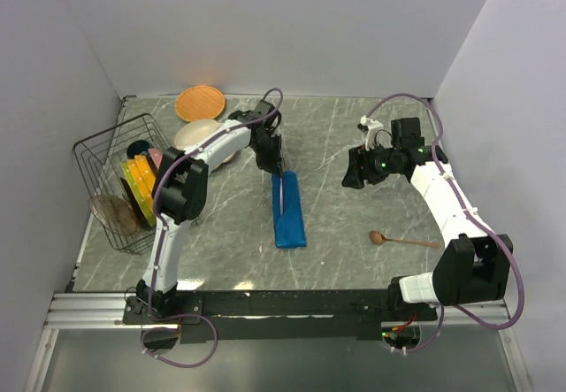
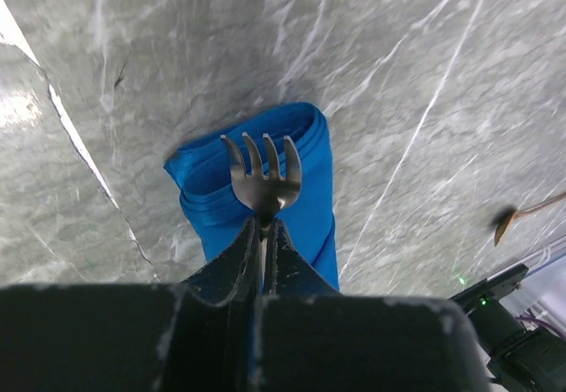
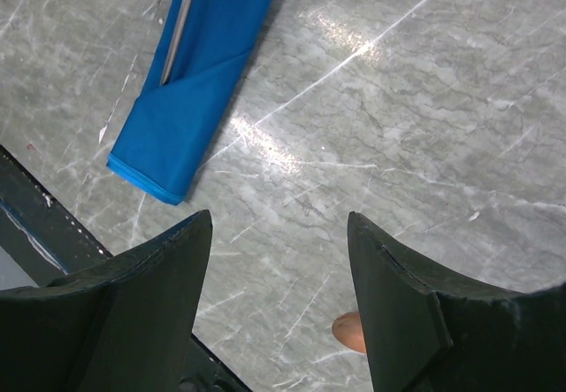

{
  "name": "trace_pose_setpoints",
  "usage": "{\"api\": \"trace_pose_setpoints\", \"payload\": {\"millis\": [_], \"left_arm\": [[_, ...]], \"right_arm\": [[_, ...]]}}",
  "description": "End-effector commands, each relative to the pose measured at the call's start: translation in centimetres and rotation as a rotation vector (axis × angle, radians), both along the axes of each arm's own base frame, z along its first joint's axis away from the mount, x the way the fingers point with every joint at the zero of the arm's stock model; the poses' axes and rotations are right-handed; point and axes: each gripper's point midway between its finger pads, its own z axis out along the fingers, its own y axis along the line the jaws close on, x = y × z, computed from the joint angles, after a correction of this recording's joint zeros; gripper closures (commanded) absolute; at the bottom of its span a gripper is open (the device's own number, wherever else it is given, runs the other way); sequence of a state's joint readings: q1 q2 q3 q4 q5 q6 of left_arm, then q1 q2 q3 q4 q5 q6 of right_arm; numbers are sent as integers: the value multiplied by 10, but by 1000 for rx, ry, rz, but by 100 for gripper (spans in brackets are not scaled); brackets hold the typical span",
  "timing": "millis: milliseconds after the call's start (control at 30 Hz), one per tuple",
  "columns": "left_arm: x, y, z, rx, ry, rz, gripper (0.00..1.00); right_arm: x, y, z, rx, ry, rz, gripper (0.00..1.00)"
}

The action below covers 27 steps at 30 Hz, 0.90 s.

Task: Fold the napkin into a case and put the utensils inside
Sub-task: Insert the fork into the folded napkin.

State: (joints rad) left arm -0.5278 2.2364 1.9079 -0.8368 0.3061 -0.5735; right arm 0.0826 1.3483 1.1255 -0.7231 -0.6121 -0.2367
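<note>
The left pincer (image 2: 263, 233) is nearest in its own wrist view. Its two dark fingers are clenched tight on the thin handle of a metal fork (image 2: 263, 180). The fork points away from the pincer, and its four prongs show over the blue case (image 2: 309, 166). I cannot tell if the prongs touch the cloth.

The case is a long, thin, folded strip of shiny blue cloth. It lies flat near the middle of the grey marble table (image 1: 354, 224). The left pincer hangs over its far end.

The right pincer (image 3: 279, 224) is released, with a wide gap between its fingers and nothing in it. It hangs above bare table, to the right of the case and well apart from it.

A brown wooden spoon (image 1: 402, 241) lies on the table near the right arm, with its round bowl toward the case. It is well apart from the case.

At the left side stands a black wire rack (image 1: 110, 180) with coloured plates (image 1: 137, 188) set on edge in it. An orange plate (image 1: 200, 103) and a pale bowl (image 1: 196, 133) sit behind the rack.
</note>
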Motion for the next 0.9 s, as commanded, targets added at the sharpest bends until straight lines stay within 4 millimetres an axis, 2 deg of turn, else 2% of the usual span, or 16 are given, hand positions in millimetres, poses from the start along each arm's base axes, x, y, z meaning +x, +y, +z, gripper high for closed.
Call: {"api": "trace_pose_setpoints", "payload": {"millis": [0,200,300,367,433,467,500,533,567,600,633,700,733,800,833,867], "left_arm": [[-9,0,20,-38,21,19,99],[-18,2,21,-38,46,27,99],[-24,5,14,-31,78,33,99],[-27,7,11,-30,92,38,99],[-28,5,12,-35,97,39,99],[-28,5,11,-38,104,43,99],[-29,4,11,-40,104,42,99],[-29,5,9,-37,108,42,99],[-30,5,9,-37,109,42,99],[-30,5,9,-35,110,43,99],[-31,5,7,-31,111,42,99],[-33,6,5,-29,121,41,99],[-34,7,4,-26,124,42,99],[-35,8,4,-24,124,41,99],[-36,9,2,-22,127,43,99],[-36,9,1,-20,128,43,99]], "right_arm": [[-1,3,6,5,-30,22,30],[-5,5,3,14,-29,35,30],[-10,13,3,23,-80,81,37],[-10,18,8,-3,-177,141,48],[-24,36,-4,-29,-239,235,53],[-22,44,7,-40,-365,294,55],[-38,57,-11,-37,-376,371,58],[-44,68,-14,-38,-427,424,60],[-43,78,-4,-49,-567,484,62],[-53,83,-24,-70,-581,530,65],[-71,107,-26,-57,-635,635,66],[-86,129,-33,-61,-718,750,69],[-104,147,-38,-39,-730,836,69],[-122,165,-42,-30,-793,939,72],[-140,175,-52,-31,-791,1016,73],[-143,184,-48,-24,-843,1052,74]]}}
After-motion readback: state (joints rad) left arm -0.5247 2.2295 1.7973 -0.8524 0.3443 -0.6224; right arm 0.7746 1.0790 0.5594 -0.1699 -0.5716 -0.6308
